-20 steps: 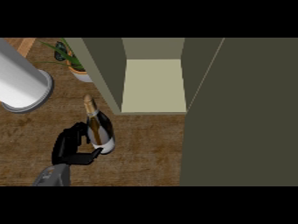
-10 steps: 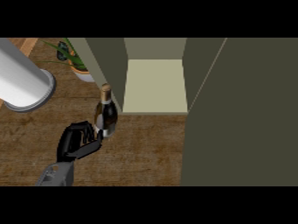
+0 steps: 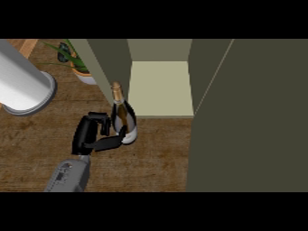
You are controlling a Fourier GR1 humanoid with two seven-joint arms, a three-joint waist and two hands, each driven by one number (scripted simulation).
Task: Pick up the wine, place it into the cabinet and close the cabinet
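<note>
Black left hand [image 3: 89, 133] curls its fingers round the wine bottle [image 3: 122, 118] just before the open cabinet [image 3: 160, 90].

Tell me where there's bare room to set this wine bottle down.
The cabinet's pale shelf is bare between its left wall and the open door. The wooden counter in front, between the left hand holding the wine bottle and the door, is free. Crowded far left: white cylinder, potted plant.
</note>
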